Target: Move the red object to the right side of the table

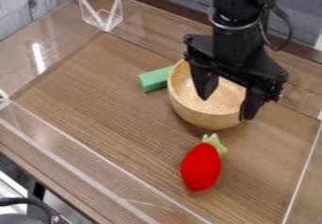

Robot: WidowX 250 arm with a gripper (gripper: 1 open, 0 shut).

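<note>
The red object [201, 165], a strawberry-shaped toy with a green leafy top, lies on the brown wood-grain table [101, 105] near the front right. My black gripper [231, 89] hangs above and behind it, over the wooden bowl [201, 110], pointing down. Its fingers [201, 80] stand spread apart, open, with nothing between them. The gripper is well apart from the red object.
A flat green block [156, 77] lies just left of the bowl. Low clear acrylic walls [299, 185] edge the table on all sides. A clear bracket [101, 14] stands at the back left. Bare wood stretches across the left and front left.
</note>
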